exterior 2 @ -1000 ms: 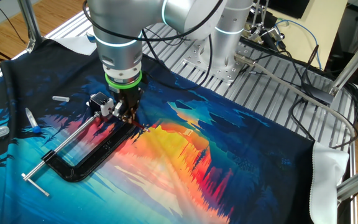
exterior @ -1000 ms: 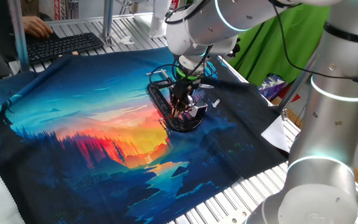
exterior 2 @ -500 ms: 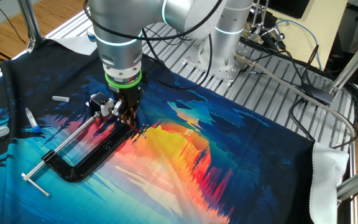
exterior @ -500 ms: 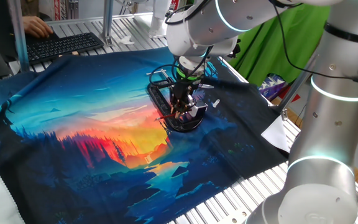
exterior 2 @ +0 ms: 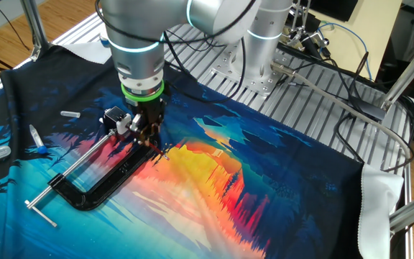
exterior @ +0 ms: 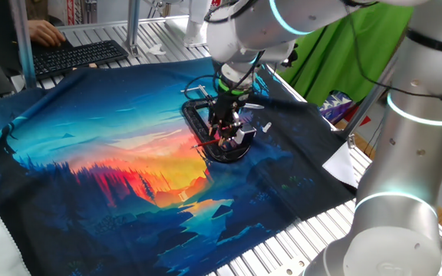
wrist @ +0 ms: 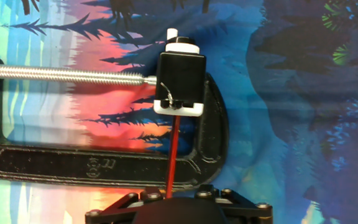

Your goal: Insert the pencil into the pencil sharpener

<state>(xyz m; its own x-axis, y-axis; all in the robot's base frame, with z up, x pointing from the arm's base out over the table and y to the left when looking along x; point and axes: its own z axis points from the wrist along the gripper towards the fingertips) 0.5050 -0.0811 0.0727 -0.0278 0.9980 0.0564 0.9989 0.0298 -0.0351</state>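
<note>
Gripper (exterior 2: 148, 135) raised slightly — pencil (wrist: 172, 160) released, sharpener (wrist: 181, 83) in clamp (wrist: 98, 163).

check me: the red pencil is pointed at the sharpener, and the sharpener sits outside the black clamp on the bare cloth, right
Not quite. The pencil does point at the sharpener, but the hand view shows the sharpener inside the black clamp, between the screw tip and the clamp's far arm, not out on the cloth.

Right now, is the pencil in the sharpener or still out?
Cannot tell for sure. In the hand view the pencil runs from the claw up to the sharpener and meets its lower edge; the hole is hidden.
</note>
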